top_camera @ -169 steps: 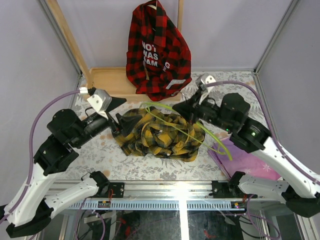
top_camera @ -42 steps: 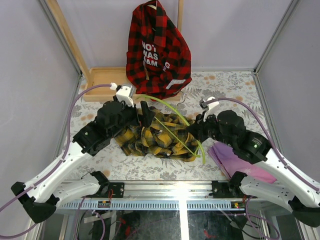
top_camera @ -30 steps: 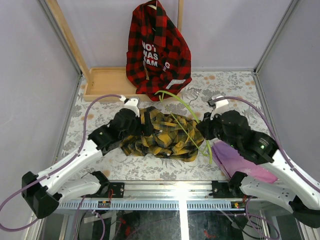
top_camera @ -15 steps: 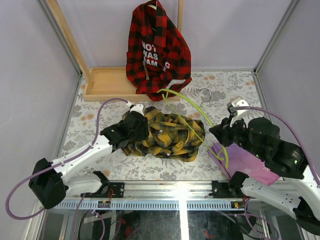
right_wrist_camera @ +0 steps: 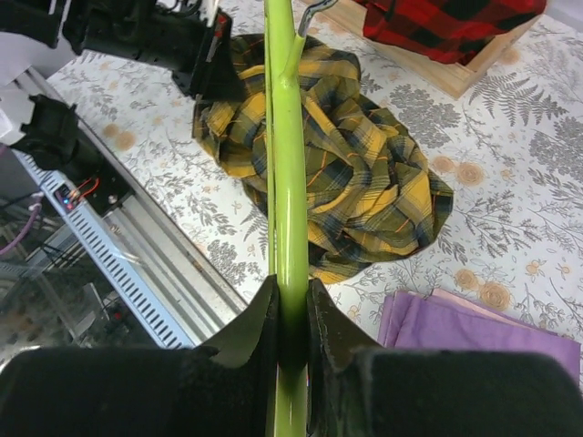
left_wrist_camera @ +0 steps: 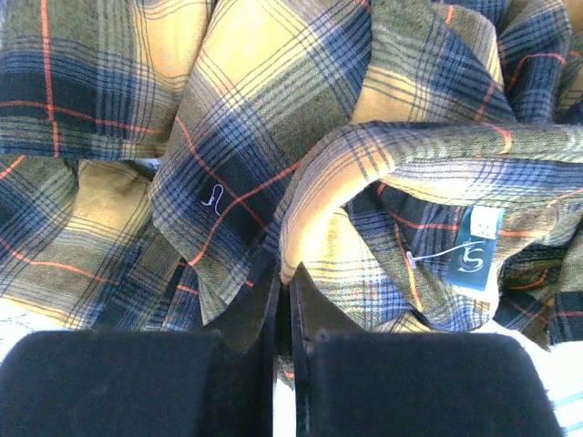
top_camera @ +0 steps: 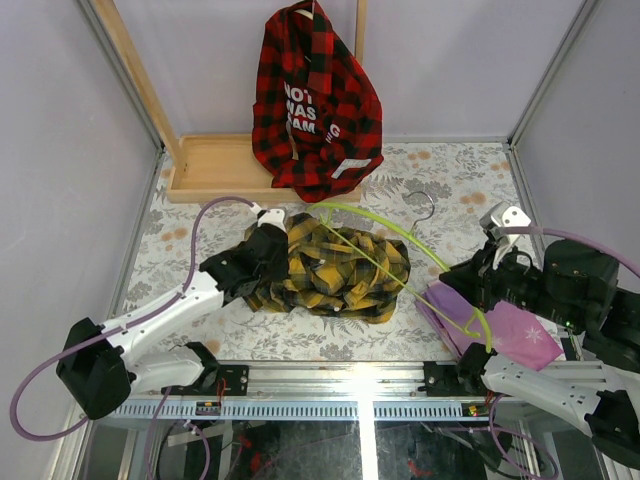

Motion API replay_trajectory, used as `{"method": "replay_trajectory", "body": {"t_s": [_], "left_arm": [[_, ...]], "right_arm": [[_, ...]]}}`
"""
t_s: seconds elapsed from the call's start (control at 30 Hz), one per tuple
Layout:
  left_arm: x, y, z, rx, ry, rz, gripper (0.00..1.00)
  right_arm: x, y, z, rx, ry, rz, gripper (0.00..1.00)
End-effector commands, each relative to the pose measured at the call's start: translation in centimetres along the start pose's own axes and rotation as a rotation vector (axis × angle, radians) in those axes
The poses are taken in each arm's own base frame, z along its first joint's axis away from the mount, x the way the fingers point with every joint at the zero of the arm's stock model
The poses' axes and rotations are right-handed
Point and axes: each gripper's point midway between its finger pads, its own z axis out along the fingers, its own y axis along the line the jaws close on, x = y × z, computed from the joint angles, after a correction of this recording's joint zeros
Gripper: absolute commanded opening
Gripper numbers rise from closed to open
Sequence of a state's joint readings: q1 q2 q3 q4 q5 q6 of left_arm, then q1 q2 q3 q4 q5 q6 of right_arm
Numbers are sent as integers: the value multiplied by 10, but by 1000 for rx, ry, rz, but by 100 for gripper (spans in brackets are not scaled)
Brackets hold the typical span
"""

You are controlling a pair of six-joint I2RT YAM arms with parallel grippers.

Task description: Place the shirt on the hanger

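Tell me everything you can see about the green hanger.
The hanger is thin and lime green, plastic-looking, with a grey metal hook. The right gripper is shut on one end and holds it stretched out over the crumpled plaid shirt. Whether it touches the cloth cannot be told. Nothing hangs on it.

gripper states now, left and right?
left gripper: closed, tips at a fold of the shirt; whether cloth is pinched cannot be told.
right gripper: closed on the hanger.
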State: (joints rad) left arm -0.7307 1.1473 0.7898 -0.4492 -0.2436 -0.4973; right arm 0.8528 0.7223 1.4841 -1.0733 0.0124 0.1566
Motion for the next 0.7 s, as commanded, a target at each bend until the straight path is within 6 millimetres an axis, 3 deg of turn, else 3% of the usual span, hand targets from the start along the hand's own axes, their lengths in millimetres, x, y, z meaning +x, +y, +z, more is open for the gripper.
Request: {"method": "replay_trajectory", "body": {"t_s": [0.0,0.33,0.67], "left_arm": [[-37,-6,-14,13,-102,-7,0],[-72,-30,-33,71,-109,18,0],[-91,-37,-54,100,-139,40,0]], "right_arm": [[1,17,-15,-108,30,-43,0],[27,30,4,-188,183,-56,0],[31,14,21,-101,228,-80,0]]}}
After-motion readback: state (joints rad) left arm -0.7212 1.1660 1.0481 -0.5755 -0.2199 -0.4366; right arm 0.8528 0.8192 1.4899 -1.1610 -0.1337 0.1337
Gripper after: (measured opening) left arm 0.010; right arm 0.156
